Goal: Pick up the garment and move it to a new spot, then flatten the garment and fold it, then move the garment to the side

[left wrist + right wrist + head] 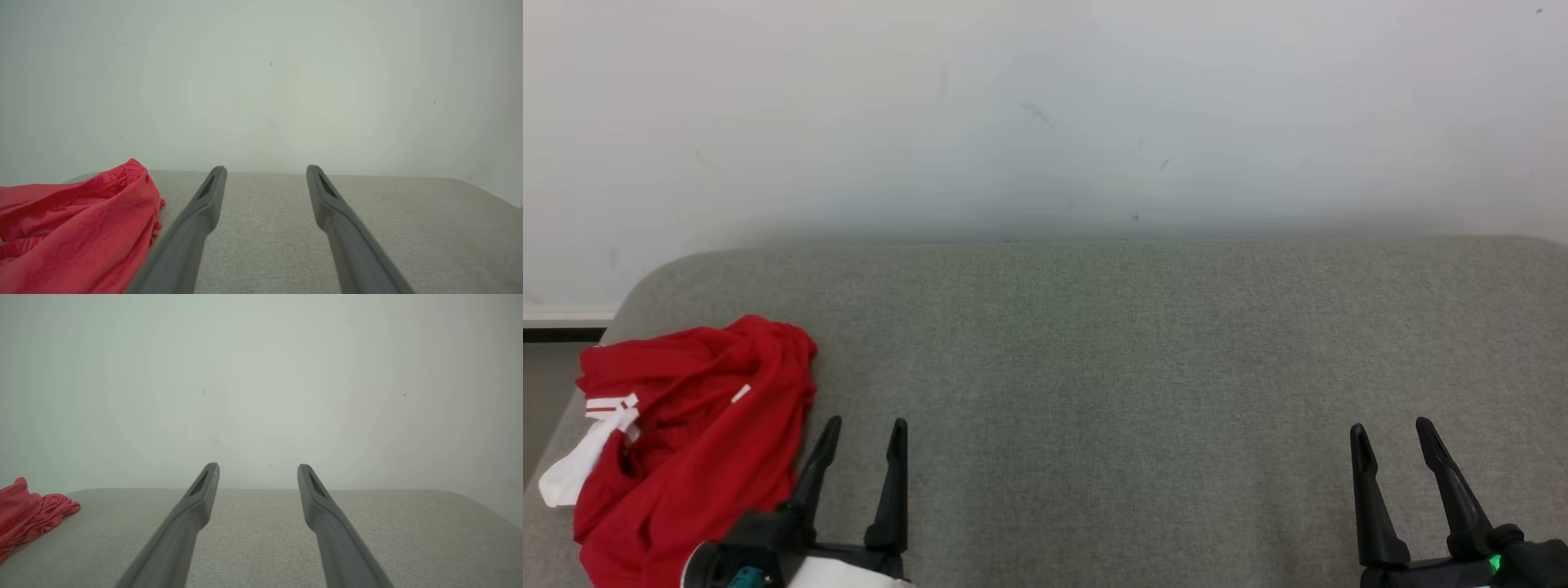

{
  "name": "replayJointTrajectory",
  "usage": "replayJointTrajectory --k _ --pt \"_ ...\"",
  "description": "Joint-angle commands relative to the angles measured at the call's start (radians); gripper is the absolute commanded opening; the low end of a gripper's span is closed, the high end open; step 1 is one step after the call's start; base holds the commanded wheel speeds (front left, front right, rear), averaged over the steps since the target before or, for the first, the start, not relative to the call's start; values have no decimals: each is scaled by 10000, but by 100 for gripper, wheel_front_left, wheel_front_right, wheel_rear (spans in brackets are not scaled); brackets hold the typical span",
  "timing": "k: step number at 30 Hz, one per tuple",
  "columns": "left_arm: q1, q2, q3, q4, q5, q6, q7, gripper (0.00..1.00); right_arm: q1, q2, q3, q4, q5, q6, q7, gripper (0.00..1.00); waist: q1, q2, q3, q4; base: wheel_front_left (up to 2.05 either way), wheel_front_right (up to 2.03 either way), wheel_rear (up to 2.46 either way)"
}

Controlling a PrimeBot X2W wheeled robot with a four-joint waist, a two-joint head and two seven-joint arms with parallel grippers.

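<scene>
On the left end of the grey surface [1094, 351], there's the garment [694, 441]: a red heap, all crumpled, folds piled on folds. White stripes peek out on its left side, and a white flap trails from it toward the surface's left edge. The far part of the heap bunches up into a ridge near the rounded far-left corner.

Left gripper [867, 422] now, low in the head view, just right of the heap. Its two dark fingers are spread wide, nothing between them, tips pointing at the wall [1045, 122]. The finger nearer the cloth runs right along the garment's right edge; whether it brushes the fabric, I can't tell. From the left wrist view, the left gripper [266, 167] shows the same gap, bare grey weave between the fingers, and the garment [73, 228] bulks up red at the lower left.

Over to the right gripper [1390, 425], well apart from the garment, toward the right end of the surface. Fingers spread there too, holding nothing. In the right wrist view the right gripper [258, 465] frames grey weave and pale wall, with the garment [28, 516] a small red bundle far off at the left edge.

Behind it all, the wall is pale with a few faint scuffs.
</scene>
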Motion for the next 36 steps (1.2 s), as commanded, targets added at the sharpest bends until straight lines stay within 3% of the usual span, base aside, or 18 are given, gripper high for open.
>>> replayJointTrajectory --k 1,24,36 --pt "101 68 24 23 41 5 -10 100 61 -79 -9 -43 67 -17 -37 100 0 0 4 -4 0 0 0" --pt "-13 66 127 175 -110 -28 -10 100 40 -75 83 -44 250 -17 -37 100 0 0 -6 159 0 0 0" --pt "-208 64 261 370 -191 136 -9 100 85 -66 521 -86 320 -17 -35 100 0 0 158 1513 0 0 0"
